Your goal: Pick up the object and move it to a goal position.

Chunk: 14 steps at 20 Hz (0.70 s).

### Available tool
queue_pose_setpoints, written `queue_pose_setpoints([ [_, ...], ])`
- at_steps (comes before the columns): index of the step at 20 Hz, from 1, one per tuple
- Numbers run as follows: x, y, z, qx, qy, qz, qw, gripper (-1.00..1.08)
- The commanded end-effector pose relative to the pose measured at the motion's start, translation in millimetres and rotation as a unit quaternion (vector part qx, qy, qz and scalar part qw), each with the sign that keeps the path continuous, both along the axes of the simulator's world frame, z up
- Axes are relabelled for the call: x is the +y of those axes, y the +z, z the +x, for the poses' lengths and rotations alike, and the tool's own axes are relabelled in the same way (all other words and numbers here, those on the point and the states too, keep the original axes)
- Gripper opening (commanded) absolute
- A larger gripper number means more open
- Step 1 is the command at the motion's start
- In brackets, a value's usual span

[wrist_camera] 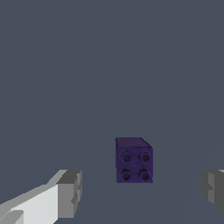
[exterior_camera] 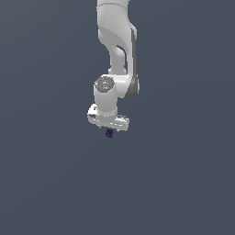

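Grey ground, purple block (wrist_camera: 134, 160) between spread end effector (wrist_camera: 142, 192) fingers, untouched.

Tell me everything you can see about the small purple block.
The purple block is a dark, roughly cube-shaped piece with a matte, plastic-like look. One face shows four round studs or holes, which of the two I cannot tell, in a two-by-two grid. In the wrist view it lies between the open jaws of the gripper, with clear gaps on both sides, so nothing grips it. In the exterior view it peeks out just under the gripper.
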<state>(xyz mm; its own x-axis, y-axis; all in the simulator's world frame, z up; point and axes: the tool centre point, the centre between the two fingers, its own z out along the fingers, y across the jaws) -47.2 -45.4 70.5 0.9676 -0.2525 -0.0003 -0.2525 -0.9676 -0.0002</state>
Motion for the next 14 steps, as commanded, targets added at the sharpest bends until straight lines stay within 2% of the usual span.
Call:
queue_pose_setpoints([
  [1, 0.0, -5.8, -0.5, 0.0, 0.0, 0.0, 1.0, 1.0],
  [8, -0.1, -38.4, -1.8, 0.0, -0.001, 0.0, 1.0, 1.0],
  [14, -0.1, -48.7, -1.0, 0.0, -0.002, 0.0, 1.0, 1.0],
])
